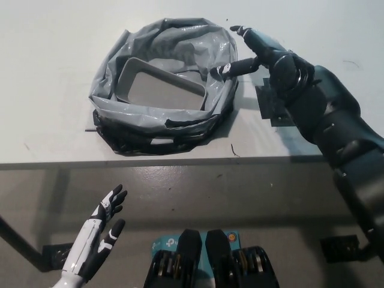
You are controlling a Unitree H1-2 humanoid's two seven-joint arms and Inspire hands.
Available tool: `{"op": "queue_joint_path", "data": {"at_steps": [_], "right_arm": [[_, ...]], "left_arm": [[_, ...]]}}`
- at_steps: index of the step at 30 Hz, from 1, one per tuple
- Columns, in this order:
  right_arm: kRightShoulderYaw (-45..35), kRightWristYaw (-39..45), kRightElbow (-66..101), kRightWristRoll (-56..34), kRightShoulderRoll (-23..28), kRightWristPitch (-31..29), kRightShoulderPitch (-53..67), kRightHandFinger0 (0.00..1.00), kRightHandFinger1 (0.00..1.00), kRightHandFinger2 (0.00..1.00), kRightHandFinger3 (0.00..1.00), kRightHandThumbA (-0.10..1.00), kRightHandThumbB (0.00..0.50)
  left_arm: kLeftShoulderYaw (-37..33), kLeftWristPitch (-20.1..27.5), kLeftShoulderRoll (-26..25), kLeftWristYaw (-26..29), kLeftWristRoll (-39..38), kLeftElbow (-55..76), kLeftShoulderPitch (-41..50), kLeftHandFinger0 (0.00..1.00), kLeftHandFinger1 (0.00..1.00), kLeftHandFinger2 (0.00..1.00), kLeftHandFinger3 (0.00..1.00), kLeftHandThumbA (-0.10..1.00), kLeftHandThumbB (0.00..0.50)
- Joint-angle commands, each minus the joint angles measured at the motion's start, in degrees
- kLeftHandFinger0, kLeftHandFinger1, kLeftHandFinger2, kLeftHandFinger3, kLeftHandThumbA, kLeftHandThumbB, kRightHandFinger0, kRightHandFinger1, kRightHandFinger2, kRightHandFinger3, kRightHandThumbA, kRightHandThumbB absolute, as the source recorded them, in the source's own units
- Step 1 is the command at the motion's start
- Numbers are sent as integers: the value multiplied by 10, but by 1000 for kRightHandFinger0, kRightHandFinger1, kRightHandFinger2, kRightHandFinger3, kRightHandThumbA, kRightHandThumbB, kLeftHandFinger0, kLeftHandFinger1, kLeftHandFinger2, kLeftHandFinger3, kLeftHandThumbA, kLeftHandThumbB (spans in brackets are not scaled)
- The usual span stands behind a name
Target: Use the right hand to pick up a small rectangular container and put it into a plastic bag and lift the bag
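One view is all there is, the head camera looking steeply down at a pale table [48, 72]. On it sits the plastic bag [162, 129], grey and crumpled, its walls rolled down into a low ring with the mouth facing up. The small rectangular container [161, 87] already lies inside that ring, resting on the bag's floor toward the left side, slightly skewed. So the placing step looks done, and the step in hand is judged to be getting hold of the bag for the lift.

The black right hand [264, 51] reaches in from the right and hovers at the bag's right rim. Its fingers are spread and it holds nothing; one finger points down toward the upper right of the rim, another lies just at the rim's inner edge (whether it touches the plastic cannot be told from here). A dark patch [273, 108] lies on the table just right of the bag, partly under the arm.

The white left hand [99, 231] rests low at the lower left, below the table edge, fingers apart and empty.

Next, the right hand would probably need to gather a fold of the rim and close on it firmly, since the thin film could slip or let the bag tip when raised.
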State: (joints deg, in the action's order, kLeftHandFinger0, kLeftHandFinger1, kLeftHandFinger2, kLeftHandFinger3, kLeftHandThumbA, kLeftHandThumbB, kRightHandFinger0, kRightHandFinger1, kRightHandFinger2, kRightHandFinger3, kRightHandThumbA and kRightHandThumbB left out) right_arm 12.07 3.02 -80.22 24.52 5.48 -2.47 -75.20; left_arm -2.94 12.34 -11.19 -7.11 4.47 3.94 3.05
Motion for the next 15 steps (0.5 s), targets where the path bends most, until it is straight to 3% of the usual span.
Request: {"op": "queue_joint_path", "data": {"at_steps": [1,7,9,10,11,12,15], "right_arm": [[-80,34,-1,-106,-11,64,-28,1000,1000,1000,1000,838,482],[-185,41,-3,-176,-23,113,-37,1000,1000,1000,1000,807,449],[-212,57,-4,-197,-23,127,-40,956,1000,1000,1000,810,414],[-233,68,-6,-213,-21,146,-45,850,1000,1000,1000,828,421],[-238,71,-7,-215,-21,151,-46,834,1000,1000,1000,828,414],[-245,73,-7,-218,-21,157,-47,746,1000,1000,1000,846,439],[-260,84,-8,-225,-21,174,-49,762,1000,1000,1000,845,433]], "left_arm": [[-2,10,0,-1,5,23,0,1000,1000,1000,1000,920,257],[-1,9,-2,-2,2,21,-6,1000,1000,1000,1000,916,262],[-1,6,-3,-2,5,23,-7,1000,1000,1000,1000,912,256],[-1,9,-4,-3,4,22,-7,1000,1000,1000,1000,911,253],[-1,10,-5,-3,4,21,-7,1000,1000,1000,1000,910,252],[-1,11,-4,-2,4,21,-7,1000,1000,1000,1000,904,251],[-1,8,-3,0,6,22,-5,1000,1000,1000,1000,902,257]]}}
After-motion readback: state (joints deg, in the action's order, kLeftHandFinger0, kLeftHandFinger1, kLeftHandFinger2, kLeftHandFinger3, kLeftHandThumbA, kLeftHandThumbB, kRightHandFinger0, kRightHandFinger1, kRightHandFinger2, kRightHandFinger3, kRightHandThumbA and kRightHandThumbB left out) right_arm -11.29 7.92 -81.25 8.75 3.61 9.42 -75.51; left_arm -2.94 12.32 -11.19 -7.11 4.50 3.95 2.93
